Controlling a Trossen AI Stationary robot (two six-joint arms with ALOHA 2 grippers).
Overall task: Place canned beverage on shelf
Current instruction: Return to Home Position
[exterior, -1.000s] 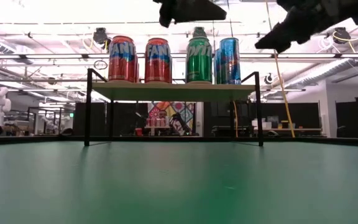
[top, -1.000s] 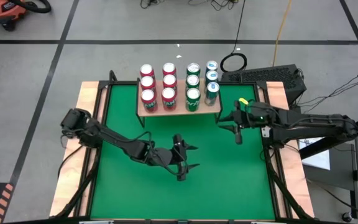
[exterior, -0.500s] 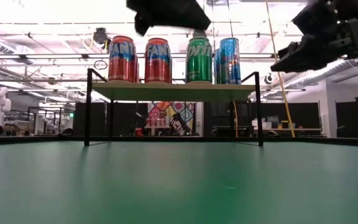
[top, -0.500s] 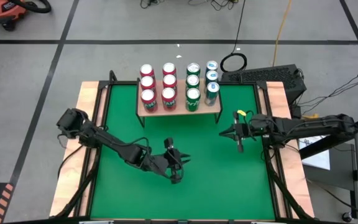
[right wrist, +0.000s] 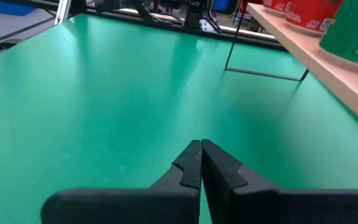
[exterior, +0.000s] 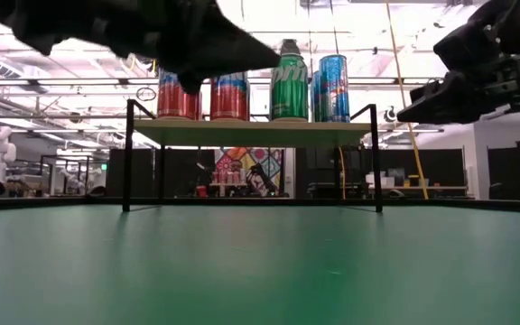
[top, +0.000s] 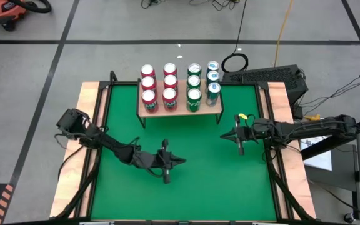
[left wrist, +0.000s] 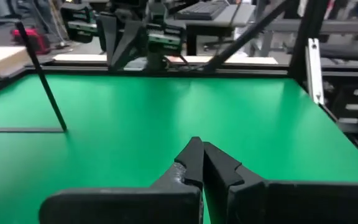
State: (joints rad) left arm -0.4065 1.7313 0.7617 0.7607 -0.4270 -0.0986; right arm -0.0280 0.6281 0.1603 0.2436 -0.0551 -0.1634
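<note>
Moved: the left tool has slid back toward the table's left edge. Its fingers were spread a moment ago and are now pressed together. The right tool has backed away from the shelf toward the table's near edge.
Left tool: it hangs over the green table near the middle, a bit to the left side, and holds nothing. Its two dark fingers touch at the tips.
Right tool: it hangs close to the table's right edge, near the shelf's right front leg, and points across the table. Its fingers are pressed together too, with nothing between them.
Shelf: it stands by the middle of the table's far edge. It is a light wood board on thin black legs.
Blue cans: three stand upright in a line at the shelf's right end, one behind the other.
Green cans: three stand in a line just beside the blue ones.
Red cans: six stand in two lines and fill the shelf's left half.
Low view: the left arm's dark shape crosses in front of the tops of the red cans. The green and blue cans show in full.
</note>
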